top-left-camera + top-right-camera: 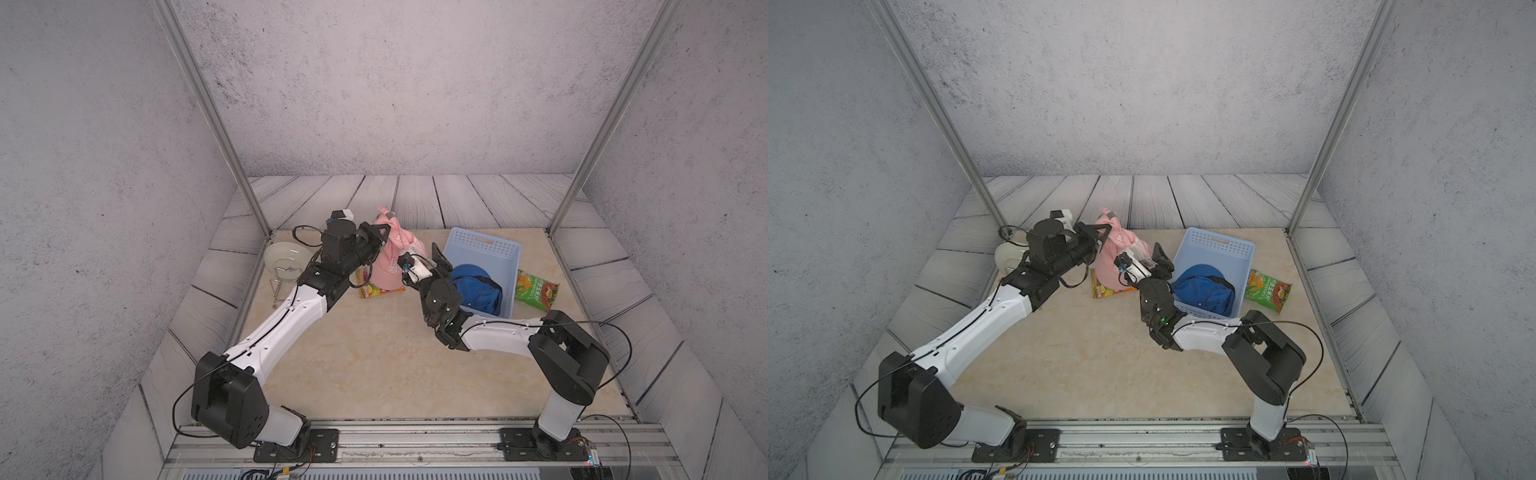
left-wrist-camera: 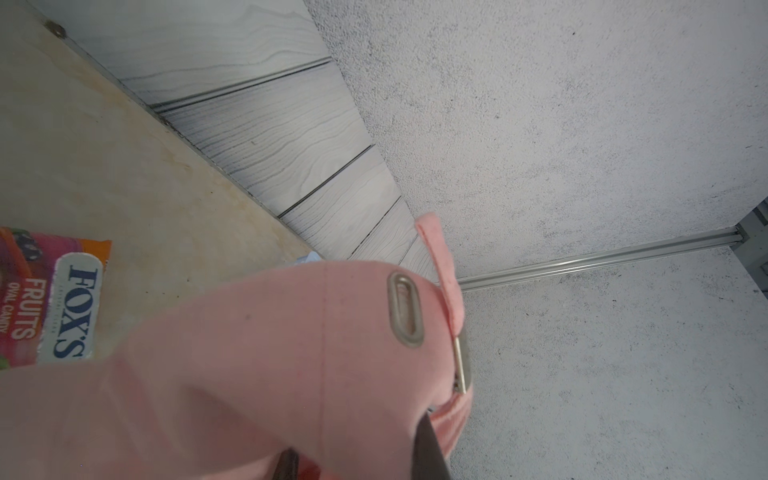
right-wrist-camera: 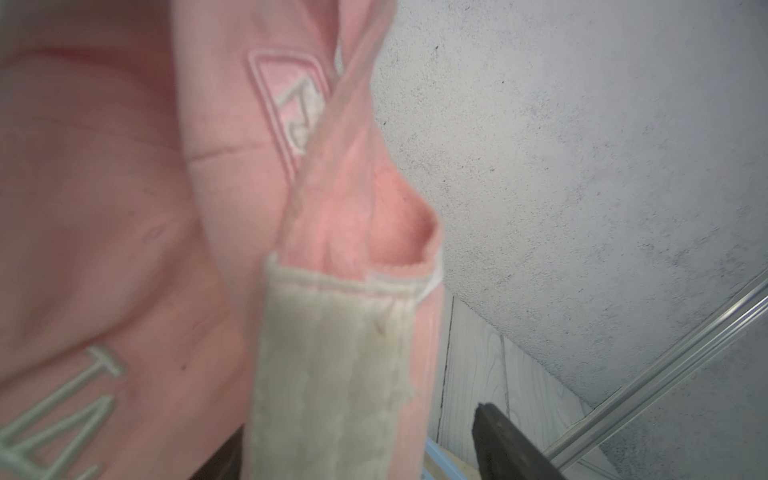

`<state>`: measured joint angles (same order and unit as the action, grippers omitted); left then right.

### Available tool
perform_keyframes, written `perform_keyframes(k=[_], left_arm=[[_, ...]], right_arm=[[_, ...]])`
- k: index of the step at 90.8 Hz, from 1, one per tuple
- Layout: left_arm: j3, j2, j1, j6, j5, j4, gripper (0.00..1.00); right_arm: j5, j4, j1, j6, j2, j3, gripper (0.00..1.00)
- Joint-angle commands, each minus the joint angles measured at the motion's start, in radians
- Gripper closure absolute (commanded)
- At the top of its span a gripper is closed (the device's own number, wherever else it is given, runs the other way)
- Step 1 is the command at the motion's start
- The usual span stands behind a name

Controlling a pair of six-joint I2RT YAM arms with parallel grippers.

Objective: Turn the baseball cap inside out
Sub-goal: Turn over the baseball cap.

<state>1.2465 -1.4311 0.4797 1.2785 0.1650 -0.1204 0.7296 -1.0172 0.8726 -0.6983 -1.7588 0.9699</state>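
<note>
The pink fabric baseball cap (image 1: 388, 266) is held aloft, clenched at its rear edge between the left gripper's (image 1: 384, 232) jaws, its cream sweatband (image 3: 332, 374) is straddled but not pinched by the right gripper's (image 1: 439, 257) parted jaws, and inversion is judged barely begun, the lettering being outward.

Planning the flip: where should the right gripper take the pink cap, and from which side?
Probably the pale sweatband at the rim of the pink cap: it hangs as a free, flat strip while the left gripper pinches the strap end aloft. Come from the blue basket side, where the right gripper straddles it, jaws open.
</note>
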Motion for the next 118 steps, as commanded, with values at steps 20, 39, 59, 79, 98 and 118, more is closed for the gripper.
perform_keyframes(k=[20,39,59,79,98,118], left_arm=[[-0.003,0.021,0.002,-0.016,0.020,-0.024,1.00],[-0.024,0.026,0.002,-0.009,0.048,-0.019,1.00],[-0.047,0.043,-0.025,-0.035,0.039,-0.031,1.00],[-0.041,0.007,-0.143,-0.105,0.262,-0.128,1.00],[-0.045,-0.046,-0.252,-0.146,0.602,-0.214,1.00],[-0.050,-0.054,-0.256,-0.256,0.724,-0.175,1.00]], right_arm=[[0.027,0.051,0.004,0.063,0.064,0.024,0.61],[-0.002,0.075,0.002,0.065,0.052,0.071,0.68],[-0.151,0.231,-0.008,0.188,0.135,0.054,1.00],[-0.777,0.670,-0.111,0.564,0.342,0.047,1.00],[-1.326,0.763,-0.209,0.884,0.391,0.103,1.00],[-1.709,0.678,-0.227,1.154,0.320,0.187,1.00]])
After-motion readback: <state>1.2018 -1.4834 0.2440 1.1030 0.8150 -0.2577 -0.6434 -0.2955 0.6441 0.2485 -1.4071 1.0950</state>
